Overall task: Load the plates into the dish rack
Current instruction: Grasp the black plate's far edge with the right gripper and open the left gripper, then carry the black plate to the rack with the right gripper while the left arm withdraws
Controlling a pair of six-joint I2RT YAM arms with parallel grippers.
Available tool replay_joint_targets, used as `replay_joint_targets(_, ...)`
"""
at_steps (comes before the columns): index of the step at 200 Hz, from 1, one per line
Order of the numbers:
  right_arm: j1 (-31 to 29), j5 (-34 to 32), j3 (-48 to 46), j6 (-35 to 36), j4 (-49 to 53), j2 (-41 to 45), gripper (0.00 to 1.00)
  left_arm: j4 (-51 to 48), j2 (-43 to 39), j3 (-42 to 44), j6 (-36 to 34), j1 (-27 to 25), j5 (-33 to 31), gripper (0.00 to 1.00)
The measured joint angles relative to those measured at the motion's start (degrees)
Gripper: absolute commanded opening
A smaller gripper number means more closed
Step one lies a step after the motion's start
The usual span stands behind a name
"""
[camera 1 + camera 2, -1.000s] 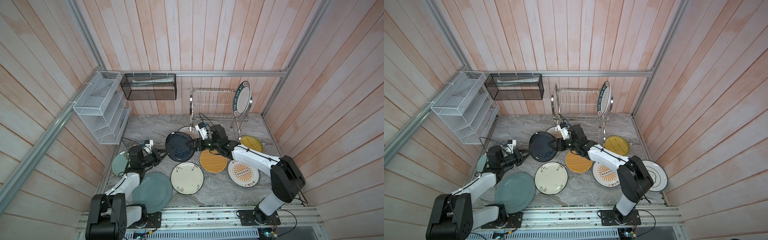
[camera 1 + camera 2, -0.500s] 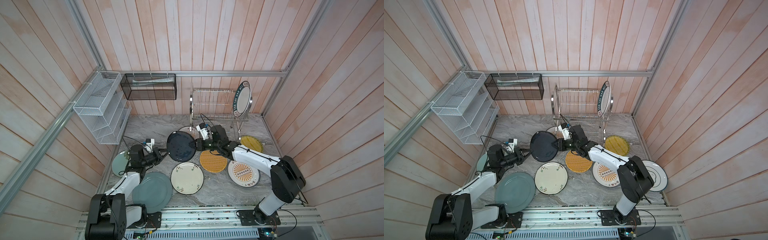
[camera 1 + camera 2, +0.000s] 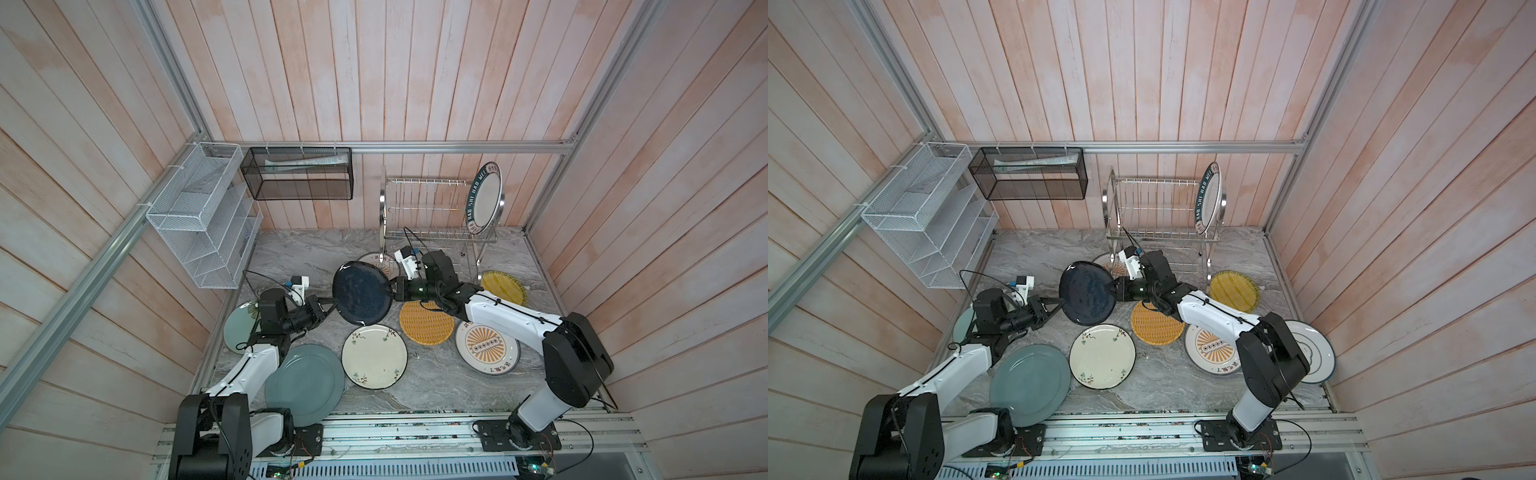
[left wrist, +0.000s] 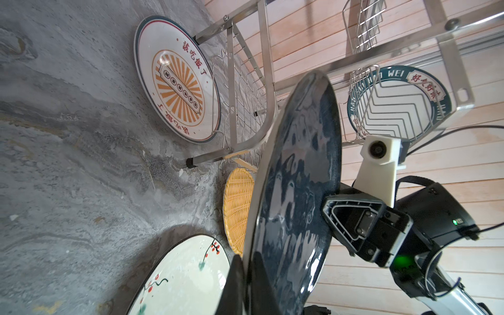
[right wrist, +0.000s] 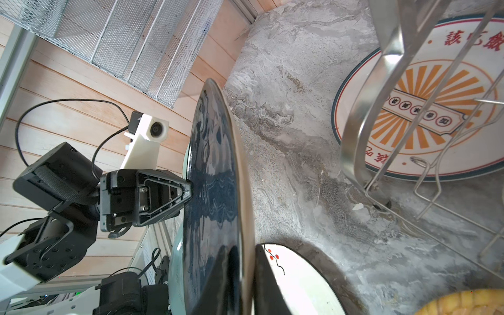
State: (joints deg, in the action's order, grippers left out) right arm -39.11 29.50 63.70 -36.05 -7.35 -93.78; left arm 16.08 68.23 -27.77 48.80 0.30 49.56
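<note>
The marble table (image 3: 436, 390) stretches in front of me, and the dish rack (image 3: 428, 181) stands at its far edge against the wooden wall. One lettered plate (image 3: 485, 198) stands on edge at the right end of the rack's upper tier; I see no other plate in its slots.

Between my two arms I hold a dark plate (image 3: 360, 294) clear of the table, tilted, in front of the rack's left side. It shows in both top views.

The other plates lie flat on the table. A grey-blue plate (image 3: 305, 384) lies near my left base, with a cream floral plate (image 3: 374, 356) beside it. To their right come an orange woven plate (image 3: 426, 324) and a sunburst plate (image 3: 486, 347), and a yellow plate (image 3: 503, 286) lies by the rack's right leg. A pale teal plate (image 3: 239, 328) is partly hidden under my left arm. A second sunburst plate (image 3: 380, 264) lies half under the rack.

My left gripper (image 3: 328, 308) is clamped on the dark plate's left rim. My right gripper (image 3: 390, 289) pinches the opposite rim, one finger on each face.
</note>
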Motion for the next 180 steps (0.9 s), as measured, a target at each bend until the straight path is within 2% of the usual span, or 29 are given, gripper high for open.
replay_joint_targets(16, -0.3, 0.0, -0.9, 0.0, -0.1, 1.4, 0.00, -0.3, -0.1, -0.2, 0.0, -0.3, -0.5, 0.41)
replay_joint_targets(37, -0.8, -2.0, -3.4, 0.3, 1.7, 5.1, 0.00, -0.1, -2.0, -0.5, 0.0, -0.6, -0.6, 0.64)
replay_joint_targets(69, -0.8, -5.5, -6.0, 0.5, 5.2, 11.5, 0.00, 0.4, -6.5, -0.6, -1.0, -0.6, -1.3, 0.84)
replay_joint_targets(83, -0.8, -7.0, -6.0, 0.6, 6.2, 14.1, 0.00, 0.6, -7.8, -0.6, -1.3, -0.6, -2.0, 0.88)
replay_joint_targets(131, -0.7, -11.3, -6.0, 1.7, 9.1, 23.7, 0.00, 1.4, -7.0, -0.6, -2.5, -2.4, -4.4, 0.91)
replay_joint_targets(160, -0.2, -13.4, -5.6, 2.7, 12.5, 29.0, 0.00, 1.3, -2.1, -1.9, -4.8, -9.1, -9.2, 0.94)
replay_joint_targets(166, -0.2, -13.9, -5.3, 3.0, 13.6, 30.1, 0.00, 1.3, -0.3, -2.7, -5.3, -10.9, -10.5, 1.00)
replay_joint_targets(180, -0.1, -15.4, -4.1, 3.6, 15.9, 32.3, 0.00, 1.0, 4.0, -5.4, -6.7, -14.4, -13.7, 1.00)
